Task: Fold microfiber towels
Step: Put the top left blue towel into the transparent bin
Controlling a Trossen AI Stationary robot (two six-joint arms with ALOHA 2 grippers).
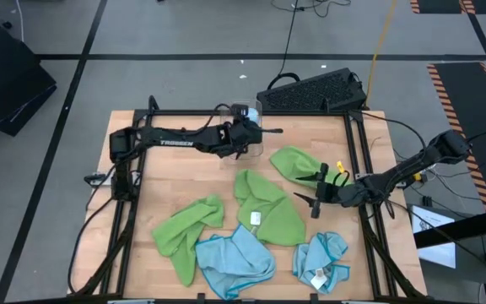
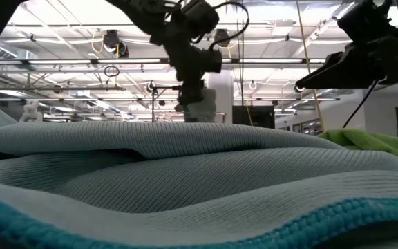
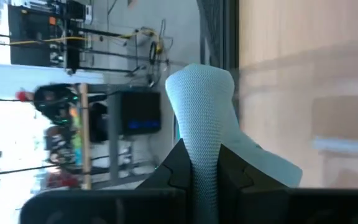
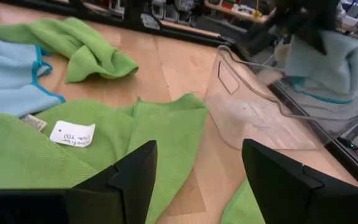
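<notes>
Pale wooden table [image 1: 154,181] under scattered green and blue microfiber towels [image 1: 270,207], clear plastic bin [image 4: 253,109] at far edge

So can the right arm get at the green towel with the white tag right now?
Probably yes. The right gripper is open and empty, hanging just above the green towel, whose white tag shows ahead of the fingers. Nothing lies between them; the clear bin sits off to one side.

"TROSSEN" in white on left arm [image 1: 175,142]; towel tag [image 4: 72,134] writing illegible.
</notes>
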